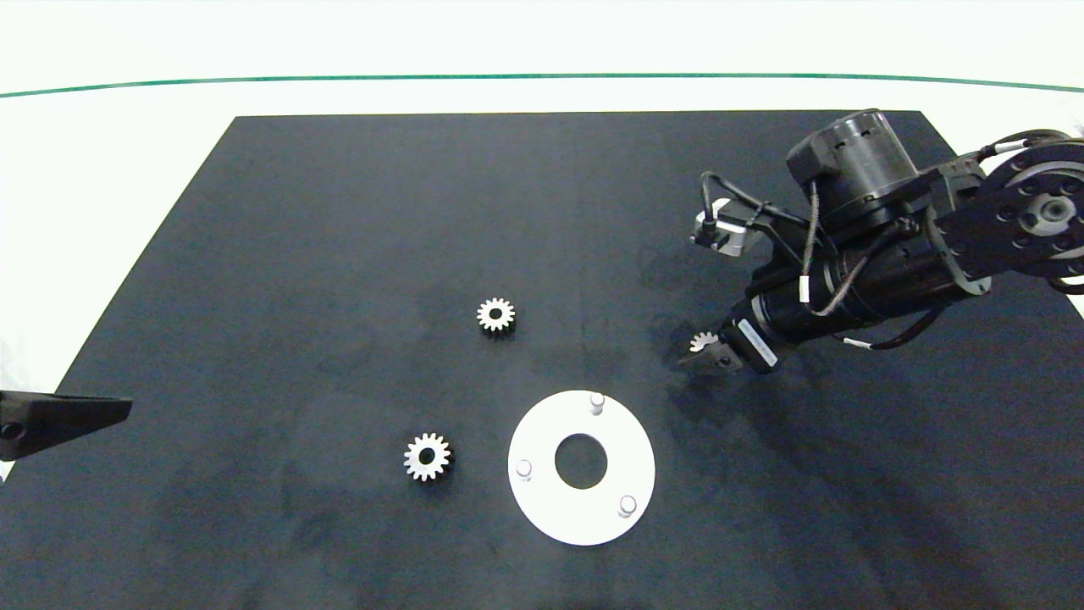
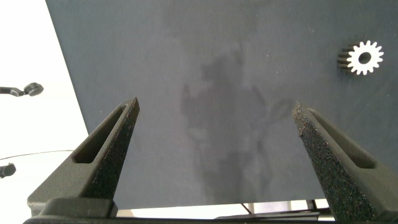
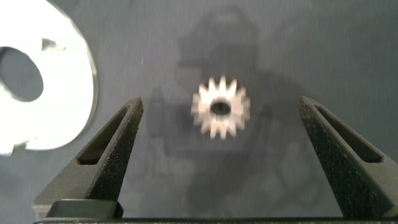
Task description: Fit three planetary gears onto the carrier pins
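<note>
Two planetary gears lie loose on the black mat, one [image 1: 495,314] toward the middle and one [image 1: 426,457] left of the white disc [image 1: 550,508]. The three carrier pins [image 1: 597,401] [image 1: 524,468] [image 1: 627,505] stand bare on that disc. A third gear [image 1: 703,341] lies flat on the mat, up and right of the disc. My right gripper [image 1: 710,354] hovers over it, open. In the right wrist view this gear [image 3: 221,107] sits between the spread fingers [image 3: 118,143], touching neither. My left gripper [image 2: 216,106] is open and holds nothing.
The left arm [image 1: 59,419] rests at the mat's left edge, and its wrist view catches one gear [image 2: 364,58] off to the side. The black mat [image 1: 339,212] lies on a white table. Part of the disc [image 3: 62,81] shows beside the right fingers.
</note>
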